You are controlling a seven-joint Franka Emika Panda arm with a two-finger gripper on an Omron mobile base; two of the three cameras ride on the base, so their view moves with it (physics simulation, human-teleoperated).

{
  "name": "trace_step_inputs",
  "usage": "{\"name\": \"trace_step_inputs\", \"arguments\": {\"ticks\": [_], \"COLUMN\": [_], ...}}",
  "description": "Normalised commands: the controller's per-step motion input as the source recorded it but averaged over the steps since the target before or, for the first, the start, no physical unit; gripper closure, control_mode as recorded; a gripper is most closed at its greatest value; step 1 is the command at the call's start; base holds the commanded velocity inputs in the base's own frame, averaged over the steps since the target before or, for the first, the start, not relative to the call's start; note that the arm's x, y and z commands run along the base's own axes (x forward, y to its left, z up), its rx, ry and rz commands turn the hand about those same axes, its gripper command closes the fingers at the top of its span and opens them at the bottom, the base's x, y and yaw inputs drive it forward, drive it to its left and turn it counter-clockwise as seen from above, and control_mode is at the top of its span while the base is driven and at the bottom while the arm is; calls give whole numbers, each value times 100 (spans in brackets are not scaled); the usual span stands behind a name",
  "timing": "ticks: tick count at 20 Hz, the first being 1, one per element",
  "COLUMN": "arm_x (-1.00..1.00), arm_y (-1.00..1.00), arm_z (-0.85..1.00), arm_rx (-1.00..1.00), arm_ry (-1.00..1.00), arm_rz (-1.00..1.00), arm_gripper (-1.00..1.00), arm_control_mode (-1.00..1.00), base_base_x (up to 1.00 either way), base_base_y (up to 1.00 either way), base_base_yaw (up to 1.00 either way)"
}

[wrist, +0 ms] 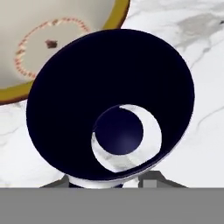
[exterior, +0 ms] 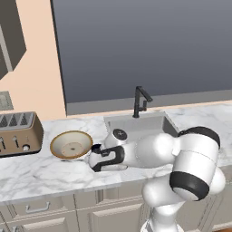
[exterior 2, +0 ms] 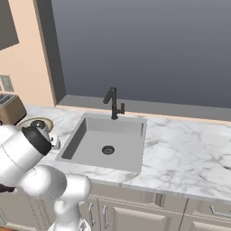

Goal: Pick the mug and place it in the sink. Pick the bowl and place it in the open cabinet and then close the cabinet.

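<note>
The mug (wrist: 109, 105) sits right at the jaws, mouth toward the camera and axis along the hand. The gripper (exterior: 96, 158) seems closed on it, though the fingers are hidden, so I cannot tell for sure. The bowl (exterior: 70, 144) lies at ten o'clock, the marble desk at two o'clock.

The mug (wrist: 109, 105) shows a dark navy interior, and beside it the bowl (exterior: 71, 144) is tan with a brownish-gold rim, its cream inside ringed with small reddish dots. The tabletop (exterior 2: 189, 158) is white marble with grey veins, the sink (exterior 2: 104, 142) grey with a black faucet (exterior 2: 113, 103), and the toaster (exterior: 18, 133) bronze-brown.
</note>
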Motion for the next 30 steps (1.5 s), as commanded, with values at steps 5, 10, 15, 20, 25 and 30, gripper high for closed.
{"name": "trace_step_inputs", "arguments": {"ticks": [5, 10, 15, 20, 25, 30], "arm_x": [-33, -34, -18, -6, 0, 5], "arm_y": [-2, -24, -19, -32, -44, -67], "arm_z": [64, 100, 100, 47, 0, 0], "arm_rx": [0, 0, 0, 0, 0, 6], "arm_ry": [2, 14, 27, 19, -5, 0], "arm_rz": [-7, -23, -32, -41, -20, -4], "arm_gripper": [100, 100, 100, 100, 100, 100], "arm_control_mode": [-100, -100, -100, -100, -100, -100], "base_base_x": [0, 0, 0, 0, 0, 0], "base_base_y": [0, 0, 0, 0, 0, 0], "base_base_yaw": [0, 0, 0, 0, 0, 0]}}
